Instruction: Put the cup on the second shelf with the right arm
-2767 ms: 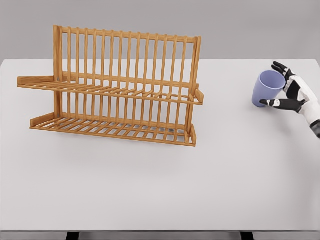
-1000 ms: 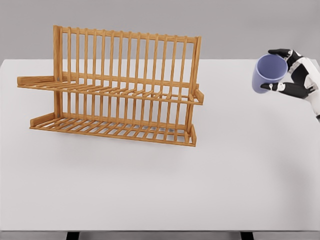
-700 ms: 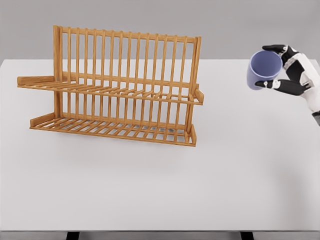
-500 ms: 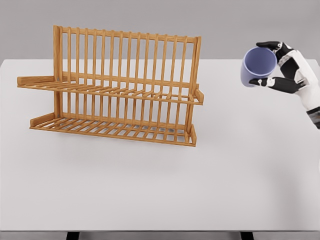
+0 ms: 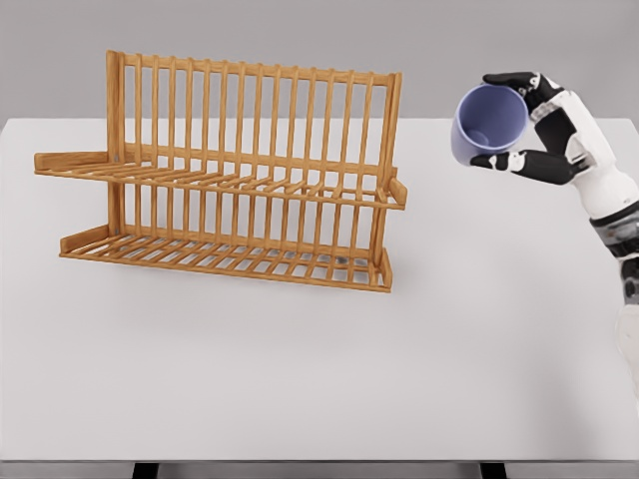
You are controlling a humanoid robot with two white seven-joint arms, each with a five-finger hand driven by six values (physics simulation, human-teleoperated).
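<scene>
A lavender cup [image 5: 488,124] is held in the air at the upper right, tilted so its open mouth faces left and toward me. My right hand [image 5: 539,125] is shut on it, a black-tipped finger over the top rim and the thumb under its lower side. The wooden two-tier dish rack [image 5: 228,180] stands on the white table [image 5: 319,369] at left of centre. Its upper shelf [image 5: 210,182] lies well to the left of the cup and a little lower. The lower shelf [image 5: 220,257] holds nothing. The left arm does not show.
Tall upright slats form the rack's back, rising above the upper shelf. The rack's right end post [image 5: 391,150] is the part nearest the cup. The table's front edge runs along the bottom of the view.
The right hand has lifted the cup off the table and carried it up and to the left toward the rack, tilting its mouth further toward me.
</scene>
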